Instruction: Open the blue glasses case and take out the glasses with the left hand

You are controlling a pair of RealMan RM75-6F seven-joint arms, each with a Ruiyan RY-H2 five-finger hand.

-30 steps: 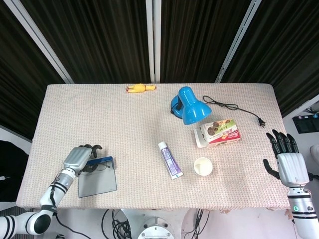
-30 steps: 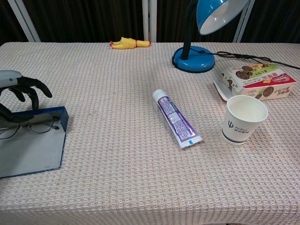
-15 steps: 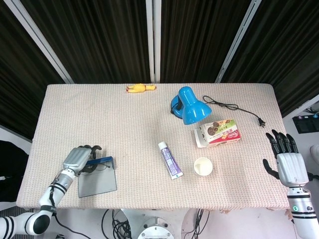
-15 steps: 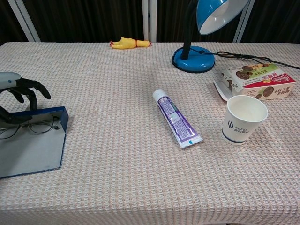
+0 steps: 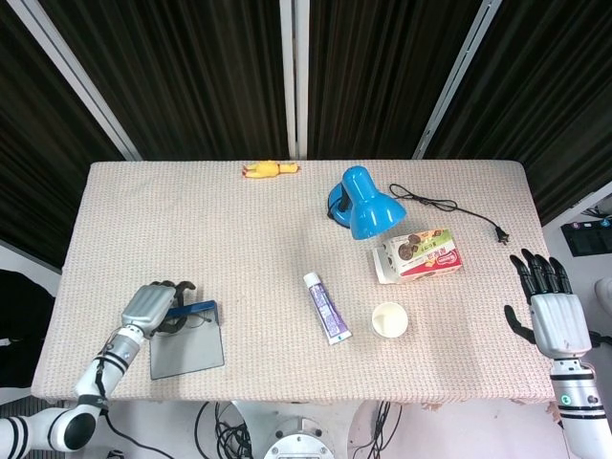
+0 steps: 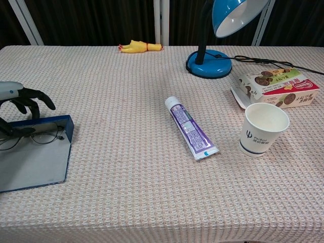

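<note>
Slightly lower than before, my left hand (image 6: pixel 17 98) curls over the glasses (image 6: pixel 31 136) in the open blue glasses case (image 6: pixel 38 157); grip unclear. Right hand (image 5: pixel 548 304) hangs spread, empty, off the counter (image 5: pixel 239 239).

Both hands — left hand (image 5: pixel 148 307), right hand (image 5: pixel 552 316) — have silver backs, black fingers (image 5: pixel 535 272), white-and-black banded wrists.
</note>
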